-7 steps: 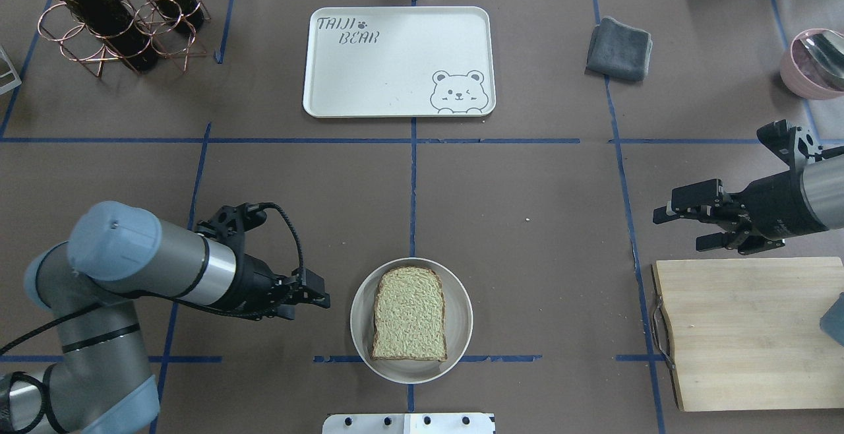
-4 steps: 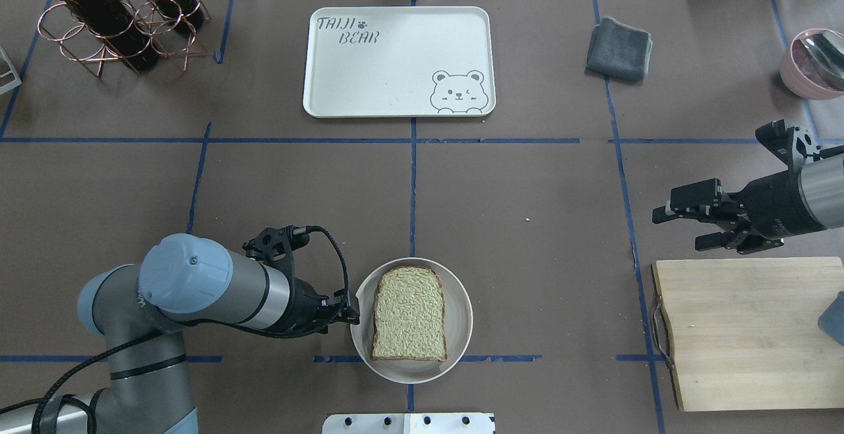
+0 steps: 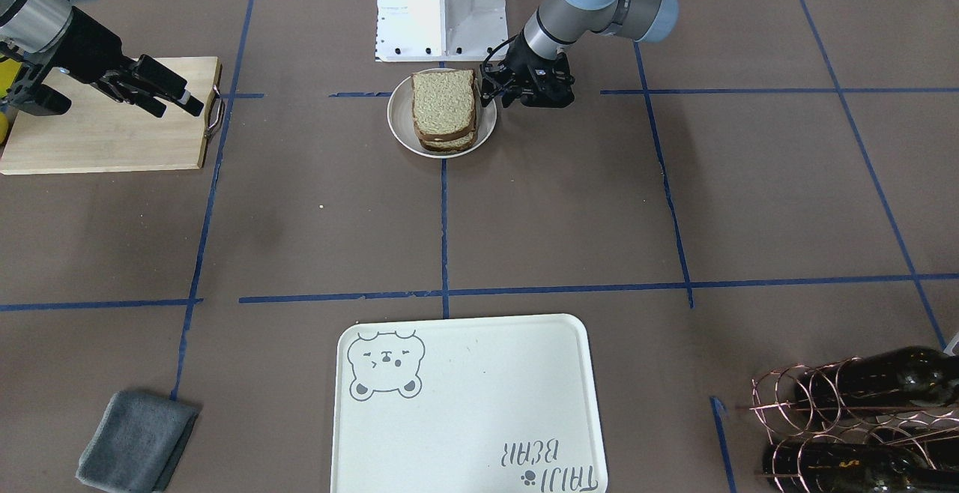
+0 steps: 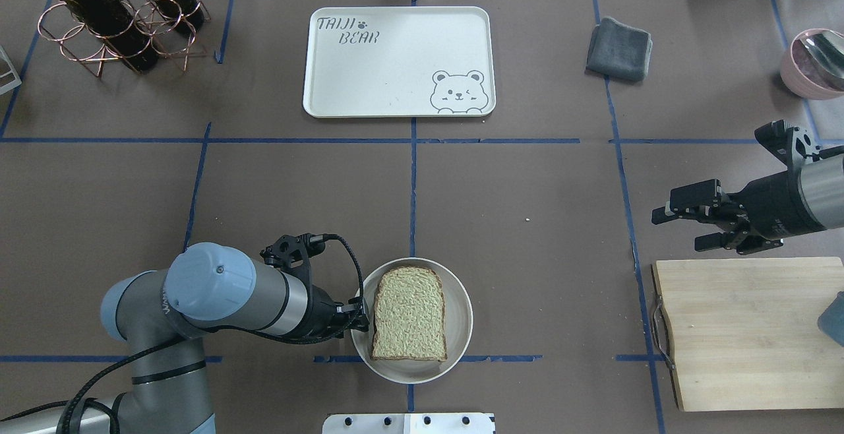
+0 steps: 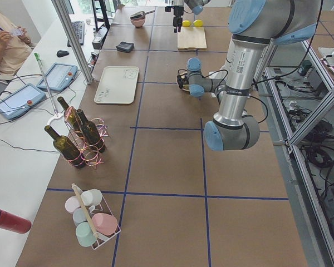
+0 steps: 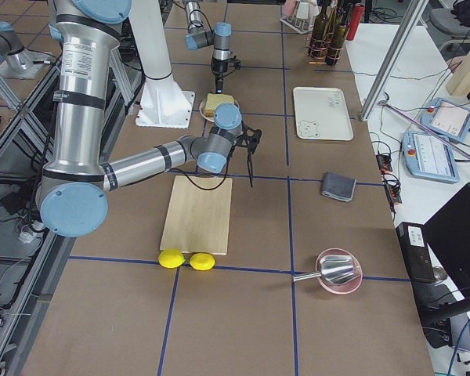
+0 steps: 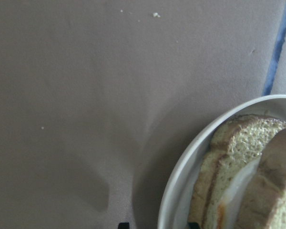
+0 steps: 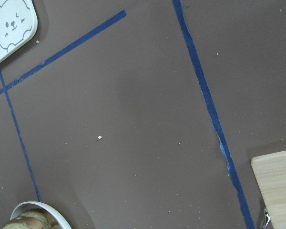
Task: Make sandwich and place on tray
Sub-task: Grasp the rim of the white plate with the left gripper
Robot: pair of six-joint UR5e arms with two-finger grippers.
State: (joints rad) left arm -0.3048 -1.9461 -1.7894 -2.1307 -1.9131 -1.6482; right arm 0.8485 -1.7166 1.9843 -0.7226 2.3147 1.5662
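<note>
The left arm lies low, forearm near level, with its gripper at the left rim of the plate. Its claw is spread: the wrist view shows one fingertip outside the rim and the other inside, beside the sandwich. The sandwich sits on the plate, on the robot's side of the table, well apart from the tray. The right arm holds its gripper above the table just beyond the board, claw spread and holding nothing.

Silver tubes, pale-blue joint caps, black left pincer, looping black cable.
</note>
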